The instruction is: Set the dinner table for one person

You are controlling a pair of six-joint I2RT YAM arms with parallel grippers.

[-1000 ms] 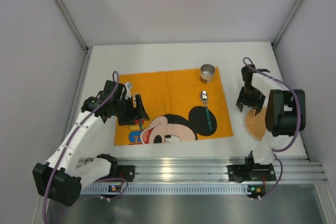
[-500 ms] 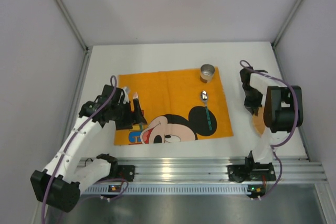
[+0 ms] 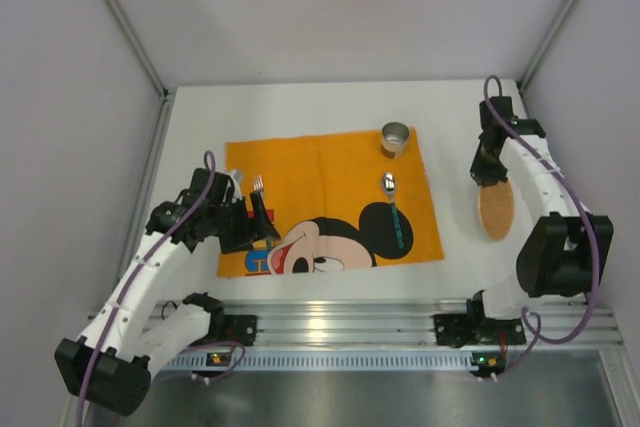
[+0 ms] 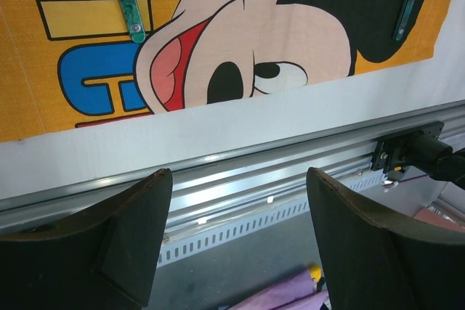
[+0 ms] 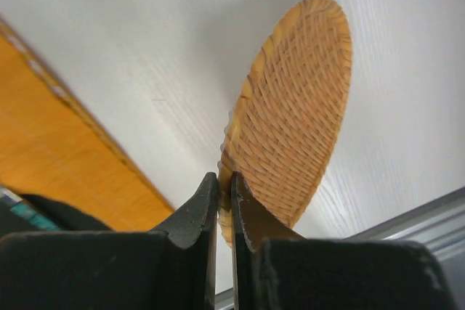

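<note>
The right gripper's [image 5: 224, 179] two dark fingers were closed on the near rim of a round woven wicker mat [image 5: 290, 114]. The mat stood tilted above the white dinner table [image 5: 145, 49]. An orange cloth [image 5: 65, 143] lay on the left, and a metal rail [image 5: 429, 215] crossed the lower right corner.

A large white rectangular tabletop [image 3: 320, 112], smooth and plain, fills the space between the grey walls. An orange cloth printed with a Mickey Mouse face [image 3: 330, 162] lies flat on it, left of the middle, with its edges square to the table. A strip of bare white shows between the cloth's near edge and the ribbed aluminium rail [image 3: 330, 322] along the table's near side. A round woven wicker mat [image 3: 495, 214] is over the bare right part, clear of the cloth and tilted; whether it touches the tabletop cannot be told.
</note>
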